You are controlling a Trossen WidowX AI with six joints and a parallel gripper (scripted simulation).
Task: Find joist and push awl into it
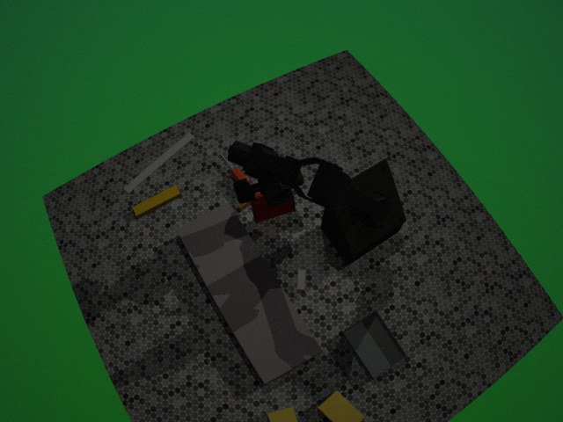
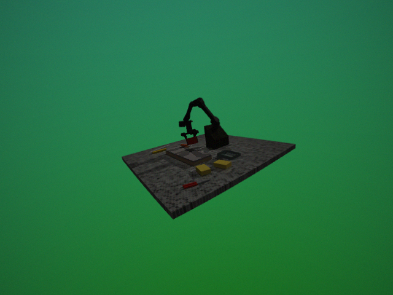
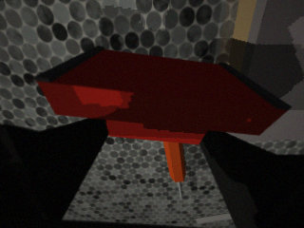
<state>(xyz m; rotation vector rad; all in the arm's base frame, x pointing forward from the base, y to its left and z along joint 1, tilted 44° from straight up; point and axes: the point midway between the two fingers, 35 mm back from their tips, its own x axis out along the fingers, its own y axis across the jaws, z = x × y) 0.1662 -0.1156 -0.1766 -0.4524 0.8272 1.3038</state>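
My gripper (image 1: 266, 196) (image 2: 190, 134) (image 3: 155, 122) is shut on the red stud finder (image 1: 274, 209) (image 2: 191, 140) (image 3: 161, 97) and holds it above the table, just past the far end of the grey floor panel (image 1: 273, 331) (image 2: 196, 157). The awl (image 1: 236, 174) (image 2: 183, 145) (image 3: 175, 161), with an orange handle and a thin metal tip, lies on the table below the stud finder, partly hidden by the gripper. The dark tray (image 1: 347, 350) (image 2: 222, 153) stands to the right of the panel's near end.
The arm's dark base block (image 1: 363, 213) (image 2: 215, 137) stands right of the gripper. A white strip (image 1: 158, 162) and a yellow bar (image 1: 156, 200) (image 2: 158, 150) lie at the far left. Two yellow blocks (image 1: 339, 407) (image 2: 202, 169) and a red-handled tool (image 2: 190, 185) lie at the front.
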